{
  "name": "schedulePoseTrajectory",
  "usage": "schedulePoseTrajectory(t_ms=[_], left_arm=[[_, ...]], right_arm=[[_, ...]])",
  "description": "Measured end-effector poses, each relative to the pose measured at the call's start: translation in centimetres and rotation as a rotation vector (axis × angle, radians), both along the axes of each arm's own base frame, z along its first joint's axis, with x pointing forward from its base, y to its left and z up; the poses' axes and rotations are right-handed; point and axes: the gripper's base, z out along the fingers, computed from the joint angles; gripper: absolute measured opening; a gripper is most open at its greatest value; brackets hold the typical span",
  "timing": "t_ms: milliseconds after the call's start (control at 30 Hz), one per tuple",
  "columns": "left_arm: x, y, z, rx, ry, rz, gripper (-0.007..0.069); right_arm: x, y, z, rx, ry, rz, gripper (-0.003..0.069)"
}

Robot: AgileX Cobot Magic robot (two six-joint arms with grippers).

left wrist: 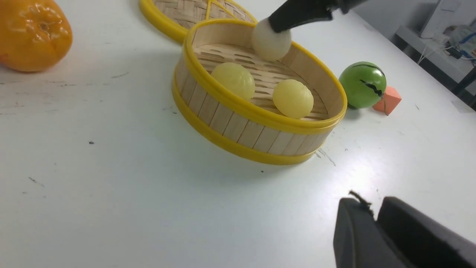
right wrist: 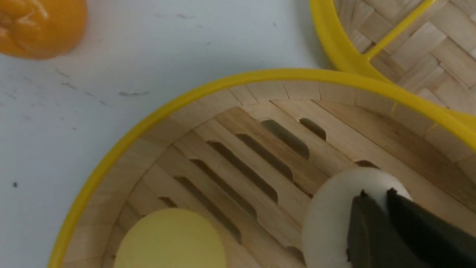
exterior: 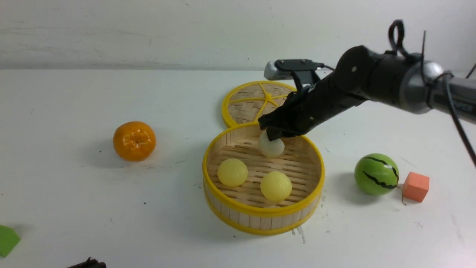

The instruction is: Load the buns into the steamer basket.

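At the centre of the frame, the steamer basket [exterior: 263, 212] holds two pale yellow buns [exterior: 232, 172] [exterior: 276, 186] and, towards its back, the cream-white bun [exterior: 271, 144]. The right hand [exterior: 267, 130] has its fingertips close together at that bun; whether it grips is unclear. At lower left, the left hand [left wrist: 373, 210] is well above the table [exterior: 148, 223]; it's mostly closed.

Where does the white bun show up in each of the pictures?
Front view: white bun, upper middle, partly behind the dark tool.
Left wrist view: upper middle.
Right wrist view: lower right, partly covered.
Shared landmark: the steamer basket's yellow rim.
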Motion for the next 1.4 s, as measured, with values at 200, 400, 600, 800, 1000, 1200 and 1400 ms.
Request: schedulePoseTrajectory(t_ms=[200,400,600,800,1000,1200,1400], left_arm=[[0.0,0.0,0.0,0.0,0.0,0.0,0.0092],[0.0,0.0,0.0,0.0,0.0,0.0,0.0094],[0.0,0.0,0.0,0.0,0.0,0.0,0.0101],[0.0,0.0,0.0,0.0,0.0,0.0,0.0101],[0.0,0.0,0.0,0.0,0.0,0.0,0.0101],[0.0,0.0,0.0,0.0,0.0,0.0,0.0101],[0.0,0.0,0.0,0.0,0.0,0.0,0.0101]], right_arm=[[0.6,0.4,-1.3,-0.005,-0.027,-0.018,0.0239],[-2.5,-0.4,5.8,-0.017,-0.062,0.063,0.0475],[-12.1,-5.3,14.4,-0.134,-0.022,-0.014,0.0323],[-21.5,-9.3,14.7,-0.081,-0.008,-0.145,0.0078],[-29.9,-12.9,14.2,0.063,-0.145,-0.271,-0.0007],[-34.7,-15.1,12.8,0.13,-0.247,-0.322,0.0001],[-36.6,-16.3,9.9,0.072,-0.277,-0.333,0.0035]])
